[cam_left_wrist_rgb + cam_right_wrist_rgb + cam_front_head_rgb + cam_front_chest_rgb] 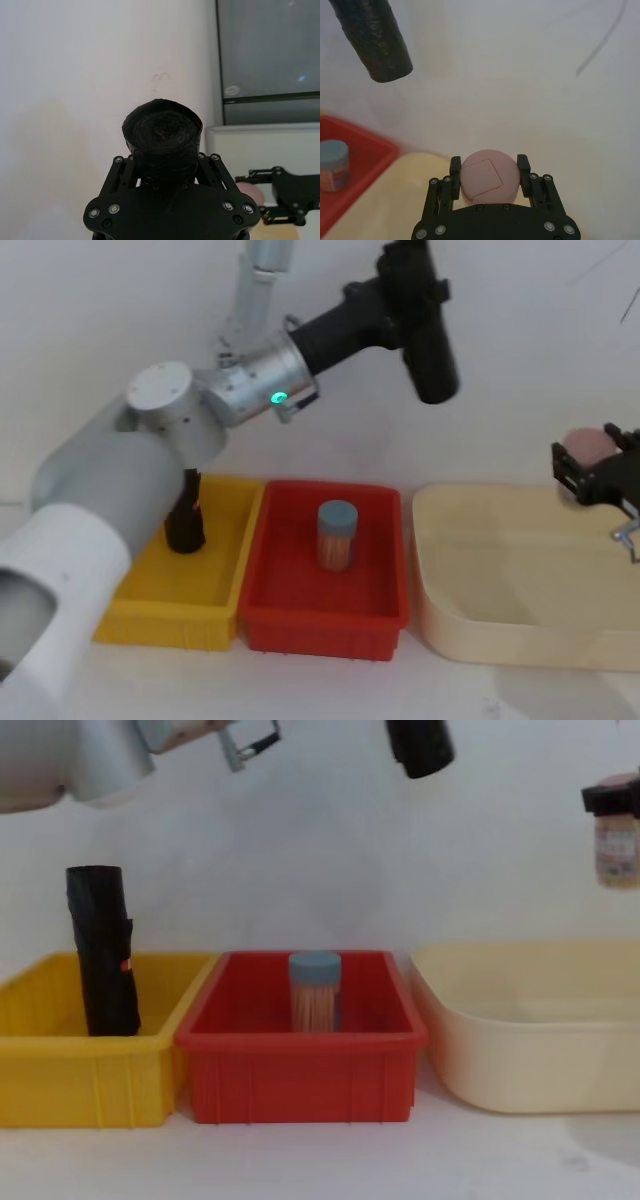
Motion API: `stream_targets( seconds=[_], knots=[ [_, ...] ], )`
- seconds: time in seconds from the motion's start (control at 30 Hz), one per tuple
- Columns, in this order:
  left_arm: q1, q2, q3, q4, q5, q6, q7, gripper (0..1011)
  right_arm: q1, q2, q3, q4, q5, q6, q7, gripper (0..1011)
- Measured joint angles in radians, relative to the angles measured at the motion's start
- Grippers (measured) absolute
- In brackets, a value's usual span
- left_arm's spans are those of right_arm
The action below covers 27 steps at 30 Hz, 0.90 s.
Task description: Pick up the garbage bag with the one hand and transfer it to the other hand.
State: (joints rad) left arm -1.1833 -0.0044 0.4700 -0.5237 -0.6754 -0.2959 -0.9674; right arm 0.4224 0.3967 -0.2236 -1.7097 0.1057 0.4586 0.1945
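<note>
While the left gripper (412, 302) stood clamped on the bag (432, 355) above the red bin (325, 615), its wrist view showed fingers (121, 172) tight on it; the right gripper (488, 161) pinched a pink jar (482, 182); chest view put that jar over the tub (520, 1060)

L tool (412, 292) high, reaching fwd, clamped, R tool (592, 466) raised at right, clamped
</note>
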Motion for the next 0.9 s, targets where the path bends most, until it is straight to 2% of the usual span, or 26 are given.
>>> stream_targets(
  seconds=[0.03, 0.17, 0.23, 0.3, 0.4, 0.43, 0.47, 0.67, 0.9],
  knots=[
    [0.000, 0.000, 0.000, 0.000, 0.000, 0.000, 0.000, 445, -0.007, 0.001, 0.008, 0.001, 0.003, 0.003, 0.000, 658],
    [-0.061, -0.047, 0.036, 0.127, -0.051, -0.037, -0.053, 445, -0.020, -0.002, 0.022, 0.008, 0.013, 0.004, 0.000, 658],
    [-0.076, -0.059, 0.045, 0.159, -0.066, -0.048, -0.068, 445, -0.023, -0.004, 0.027, 0.012, 0.017, 0.004, 0.001, 660],
    [-0.097, -0.074, 0.057, 0.200, -0.082, -0.059, -0.085, 445, -0.027, -0.006, 0.032, 0.017, 0.021, 0.003, 0.002, 696],
    [-0.120, -0.093, 0.071, 0.248, -0.100, -0.073, -0.104, 445, -0.032, -0.009, 0.039, 0.022, 0.026, 0.002, 0.004, 802],
    [-0.130, -0.101, 0.077, 0.268, -0.108, -0.078, -0.112, 445, -0.035, -0.010, 0.042, 0.024, 0.028, 0.002, 0.005, 802],
    [-0.135, -0.104, 0.079, 0.277, -0.112, -0.081, -0.116, 445, -0.035, -0.010, 0.043, 0.025, 0.029, 0.001, 0.005, 863],
    [-0.160, -0.123, 0.095, 0.330, -0.132, -0.096, -0.138, 445, -0.041, -0.013, 0.051, 0.030, 0.033, -0.001, 0.009, 1004],
    [-0.177, -0.137, 0.105, 0.367, -0.147, -0.106, -0.152, 445, -0.034, -0.013, 0.042, 0.032, 0.029, -0.011, 0.022, 1004]
  ],
)
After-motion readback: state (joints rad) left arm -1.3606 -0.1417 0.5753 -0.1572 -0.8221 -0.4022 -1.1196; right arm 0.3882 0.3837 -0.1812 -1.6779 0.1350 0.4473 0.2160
